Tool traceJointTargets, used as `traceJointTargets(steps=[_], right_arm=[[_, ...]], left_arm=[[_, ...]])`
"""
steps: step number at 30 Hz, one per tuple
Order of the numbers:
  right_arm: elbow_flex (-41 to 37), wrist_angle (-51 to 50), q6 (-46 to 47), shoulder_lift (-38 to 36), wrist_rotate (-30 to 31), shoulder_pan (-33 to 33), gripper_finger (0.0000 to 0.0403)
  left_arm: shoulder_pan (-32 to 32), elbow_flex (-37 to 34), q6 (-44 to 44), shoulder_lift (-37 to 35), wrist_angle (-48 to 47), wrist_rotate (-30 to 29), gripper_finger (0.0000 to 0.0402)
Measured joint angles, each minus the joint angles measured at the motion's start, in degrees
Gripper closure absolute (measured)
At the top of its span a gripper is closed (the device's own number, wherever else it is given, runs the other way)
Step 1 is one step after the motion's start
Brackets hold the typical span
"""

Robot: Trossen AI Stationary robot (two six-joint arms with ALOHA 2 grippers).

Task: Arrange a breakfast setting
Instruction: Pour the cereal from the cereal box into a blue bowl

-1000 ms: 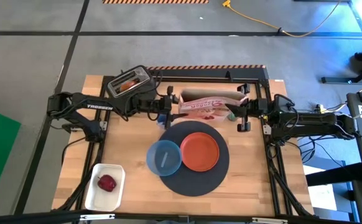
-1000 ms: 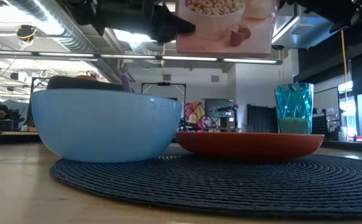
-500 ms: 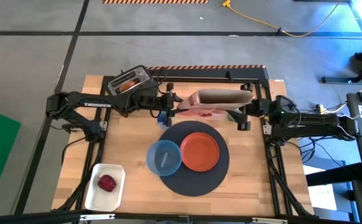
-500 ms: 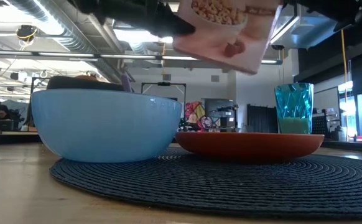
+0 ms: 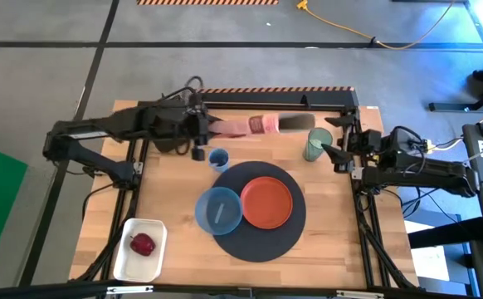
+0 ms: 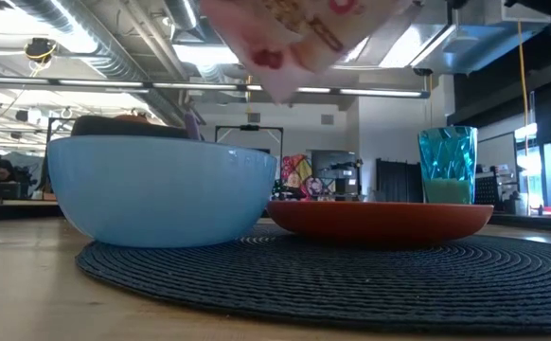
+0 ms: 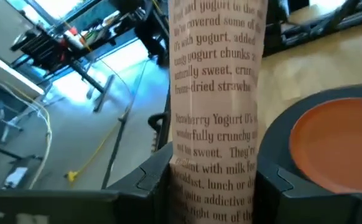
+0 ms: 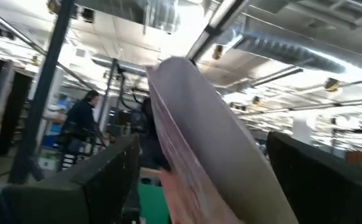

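The pink cereal box [image 5: 262,124] hangs lengthwise over the table's far part, high above the blue bowl [image 5: 219,209] and orange plate [image 5: 266,202], which rest on the round dark mat [image 5: 258,241]. My left gripper [image 5: 202,126] is shut on the box's left end. My right gripper [image 5: 331,149] stands open beside the green cup [image 5: 314,143], apart from the box's right end. In the low view the box [image 6: 294,38] shows tilted at the top. A red apple [image 5: 143,244] lies in a white tray. My left gripper pinches the box between its two fingers [image 7: 150,183], one on each broad face, with the printed narrow side [image 7: 215,143] turned to the wrist camera. The fingers come level from the table's left and lie along the box. The box is lifted clear.
A small blue cup [image 5: 218,158] stands just beyond the mat's far edge, below the box. The white tray [image 5: 125,264] sits at the near left corner. A black frame [image 5: 275,98] runs along the far edge. Bare wood lies at the near right.
My right gripper has opened, let go of the box and drawn back toward the table's right edge. My left gripper has gone up and toward the far left with the box, which has tipped over from upright to lengthwise, open end to the right.
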Motion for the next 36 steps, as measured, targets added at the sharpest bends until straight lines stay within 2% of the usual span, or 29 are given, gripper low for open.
traceJointTargets(steps=[3,14,19,27,30,36], right_arm=[[0.0,-1.6,-0.1,-1.6,0.6,0.0,0.0067],[0.0,-1.8,0.2,-1.9,0.6,0.0,0.0068],[0.0,-2.0,0.3,-1.9,0.6,0.0,0.0068],[0.0,-3.1,0.3,-1.9,2.6,0.0,0.0068],[0.0,-3.0,0.3,-1.9,2.7,0.0,0.0068],[0.0,-3.0,1.4,-1.9,2.7,0.0,0.0068]], left_arm=[[-2.1,2.6,-2.9,-1.8,-2.3,0.2,0.0264],[-5.9,2.7,-5.6,-4.1,-3.6,0.1,0.0264],[-7.5,2.5,-6.4,-5.6,-9.9,0.3,0.0264],[-12.3,2.6,-12.5,-12.8,-15.0,6.5,0.0264],[-13.9,2.7,-14.7,-15.6,-19.0,8.7,0.0264],[-17.2,2.7,-20.7,-18.0,-32.6,11.4,0.0264]])
